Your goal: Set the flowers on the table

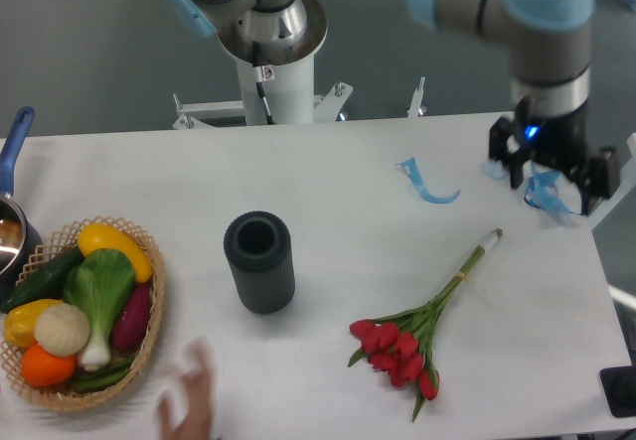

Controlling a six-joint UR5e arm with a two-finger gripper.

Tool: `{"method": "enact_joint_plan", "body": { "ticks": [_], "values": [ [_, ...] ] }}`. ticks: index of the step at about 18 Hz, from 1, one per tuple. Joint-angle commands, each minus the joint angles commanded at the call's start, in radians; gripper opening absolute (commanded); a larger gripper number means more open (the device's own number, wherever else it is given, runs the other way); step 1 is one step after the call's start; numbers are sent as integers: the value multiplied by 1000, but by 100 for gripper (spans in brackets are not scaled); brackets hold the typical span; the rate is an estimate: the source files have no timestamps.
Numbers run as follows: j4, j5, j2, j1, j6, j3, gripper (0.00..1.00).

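White and plain, the tabletop [328,231] in front of you carries no writing or label that can be read, and none shows on the things standing on it. At your near left, a woven basket [149,346] holds vegetables: a yellow pepper, a green leafy stalk with a white bulb, a purple one, a dark green cucumber, an orange piece and a pale round one. Just beyond it, at the left edge, sits a pot with a blue handle [12,147]. A dark ribbed cylinder vase [259,261] stands upright near the middle, its mouth open and nothing in it. The flowers [409,346] lie flat on the tabletop to the right of the vase, red heads toward the near edge, pale stems running up and right. Your gripper [552,177] hangs well apart from them over the far right corner, fingers spread and holding nothing, with blue ribbon scraps [429,187] beside and beneath it. A blurred hand [189,400] shows at the near edge. Open surface lies between vase and far edge.
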Motion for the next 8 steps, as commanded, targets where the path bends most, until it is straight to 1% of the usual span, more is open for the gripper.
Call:
{"method": "enact_joint_plan", "body": {
  "ticks": [4,6,8],
  "values": [
    [-72,-14,15,58,212,-5,100],
    [-85,-29,23,84,269,-5,100],
    [-89,-41,29,88,275,-18,100]
  ]
}}
